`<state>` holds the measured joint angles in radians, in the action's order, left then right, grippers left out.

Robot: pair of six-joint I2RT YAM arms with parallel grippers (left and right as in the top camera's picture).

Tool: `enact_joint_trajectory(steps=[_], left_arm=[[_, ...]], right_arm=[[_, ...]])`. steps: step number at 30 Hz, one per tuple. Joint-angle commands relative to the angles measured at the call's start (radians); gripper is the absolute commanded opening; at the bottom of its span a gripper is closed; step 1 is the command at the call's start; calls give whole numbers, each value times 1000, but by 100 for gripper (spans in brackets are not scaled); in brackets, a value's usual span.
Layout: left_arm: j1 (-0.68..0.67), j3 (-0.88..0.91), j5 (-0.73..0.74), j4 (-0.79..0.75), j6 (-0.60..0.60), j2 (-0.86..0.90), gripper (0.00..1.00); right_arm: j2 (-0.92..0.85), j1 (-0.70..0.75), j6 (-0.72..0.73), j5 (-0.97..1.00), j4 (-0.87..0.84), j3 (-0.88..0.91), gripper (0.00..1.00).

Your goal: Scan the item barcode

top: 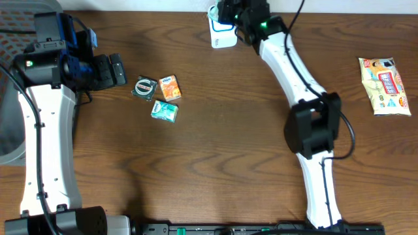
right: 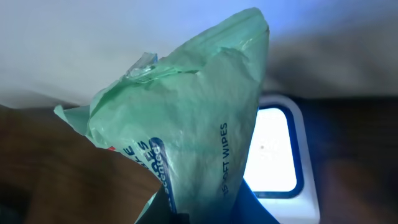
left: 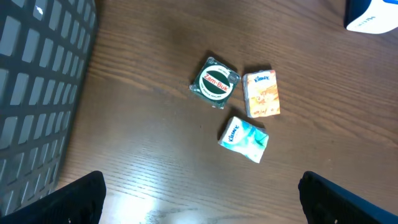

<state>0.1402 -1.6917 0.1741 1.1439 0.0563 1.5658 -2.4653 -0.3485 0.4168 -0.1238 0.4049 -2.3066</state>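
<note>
At the far edge of the bench [top: 215, 150], the right claw [top: 232, 13] is clenched on a green pack of soft wipes [right: 186, 124]. It holds the pack just over the lit window of the white scanner [right: 273, 149]. Over on the left, the left claw [top: 119, 70] hangs released, jaws wide apart, above a Zam-Buk tin [left: 215, 82], an orange tissue pack [left: 261, 93] and a teal tissue pack [left: 244, 138], and a snack bag [top: 384, 85] lies far right.

Robot lab bench resembling a shop checkout — left arm [top: 39, 130] and right arm [top: 294, 72] at a wood-grain table [top: 215, 150], a lit scanner [top: 222, 38], and small retail goods — tin [top: 144, 87], tissue packs [top: 170, 86], snack bag [top: 385, 85].
</note>
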Motion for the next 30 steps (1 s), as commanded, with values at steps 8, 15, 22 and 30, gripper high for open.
enact_joint_trajectory(steps=[8,15,22,30], left_arm=[[0,3,-2,0,9,3,98],[0,3,-2,0,9,3,98],[0,3,-2,0,9,3,98],[0,3,-2,0,9,3,98]], right_arm=[[-48,-6,-66,94,8,-40,5],[-22,41,-73,142,88,-63,3],[71,209,-311,224,416,-63,9],[58,422,-475,488,789,-58,15]])
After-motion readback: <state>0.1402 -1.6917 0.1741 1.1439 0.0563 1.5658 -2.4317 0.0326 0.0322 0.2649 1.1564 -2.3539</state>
